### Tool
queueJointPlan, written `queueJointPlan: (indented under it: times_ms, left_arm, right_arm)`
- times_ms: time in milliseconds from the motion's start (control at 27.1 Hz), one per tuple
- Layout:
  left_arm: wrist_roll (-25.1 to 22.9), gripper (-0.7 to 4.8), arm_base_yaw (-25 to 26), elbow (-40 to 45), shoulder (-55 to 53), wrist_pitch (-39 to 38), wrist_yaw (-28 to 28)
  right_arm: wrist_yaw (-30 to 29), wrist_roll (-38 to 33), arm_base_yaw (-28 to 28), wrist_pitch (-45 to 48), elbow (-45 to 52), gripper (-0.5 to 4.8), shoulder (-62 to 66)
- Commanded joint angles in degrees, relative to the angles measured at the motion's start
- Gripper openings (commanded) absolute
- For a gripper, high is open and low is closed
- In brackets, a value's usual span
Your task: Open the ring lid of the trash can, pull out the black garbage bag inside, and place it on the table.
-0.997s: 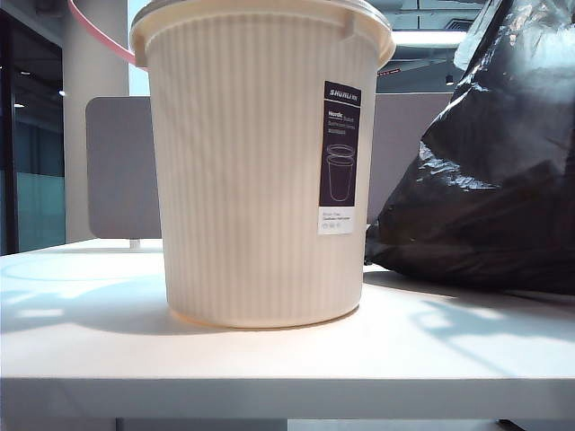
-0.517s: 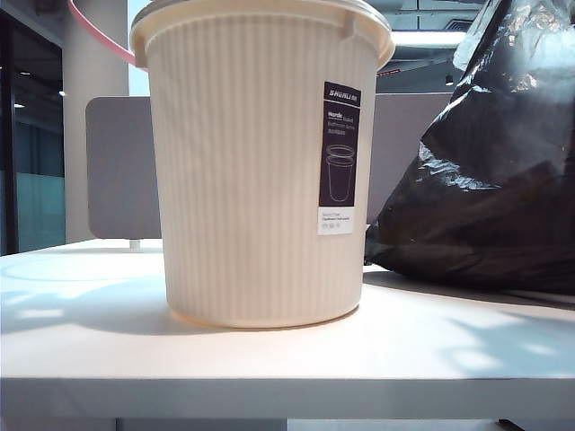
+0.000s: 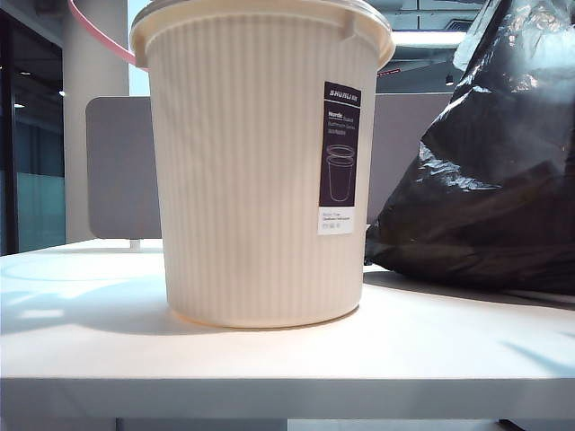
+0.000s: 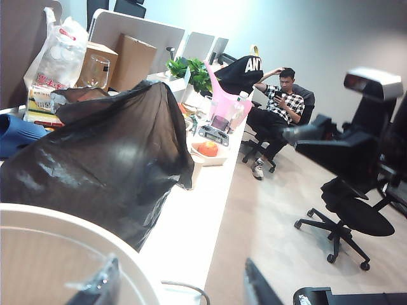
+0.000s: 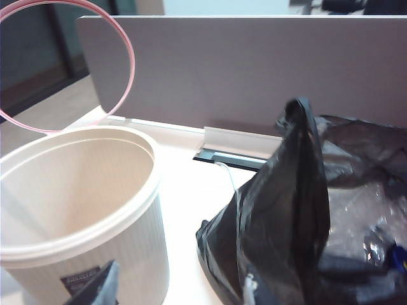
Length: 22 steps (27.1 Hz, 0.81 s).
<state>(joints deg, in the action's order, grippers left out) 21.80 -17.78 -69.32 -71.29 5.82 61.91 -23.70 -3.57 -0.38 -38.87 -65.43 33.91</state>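
Note:
The cream ribbed trash can (image 3: 252, 180) stands mid-table with its pink ring lid (image 3: 94, 40) tipped up behind its rim. From the right wrist view the can (image 5: 82, 190) looks empty and the ring lid (image 5: 130, 57) stands upright. The black garbage bag (image 3: 494, 197) sits on the white table (image 3: 269, 350) beside the can, free of both grippers. My right gripper (image 5: 172, 292) is open above the gap between can and bag (image 5: 286, 222). My left gripper (image 4: 181, 289) is open over the can's rim (image 4: 95, 238), near the bag (image 4: 108, 159). Neither gripper shows in the exterior view.
A grey partition panel (image 5: 254, 63) runs along the table's back, with a cable slot (image 5: 229, 157) at its foot. Past the bag lie a blue slipper (image 4: 16, 133), boxes, a pink watering can (image 4: 222, 95) and plants. A seated person (image 4: 276, 108) and office chair (image 4: 356, 216) are off the table.
A shadow on the table's front right has slid off toward the right edge. The can, ring lid and bag have not moved.

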Motion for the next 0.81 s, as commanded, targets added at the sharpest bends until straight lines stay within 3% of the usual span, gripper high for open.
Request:
queueJointPlan:
  times_ms: [37,332,406,812]
  left_arm:
    - [-0.42,2.47,-0.07,-0.17,0.20,-0.35,0.24]
    - [-0.42,2.47,-0.07,-0.17,0.20,-1.09,0.24]
    - [-0.42,2.47,-0.07,-0.17,0.22,-1.29,0.24]
    - [-0.83,2.47,-0.07,-0.17,0.20,-2.47,-0.20]
  right_arm:
    - [0.96,-1.40,0.07,6.38,5.64,2.52,-4.48]
    - [1.14,-1.36,0.04,13.70,18.53,2.50,-14.62]
    - [2.05,-1.38,0.04,14.88,21.29,2.24,-17.03]
    - [3.52,-1.31,0.04,15.56,30.23,2.06,-21.11]
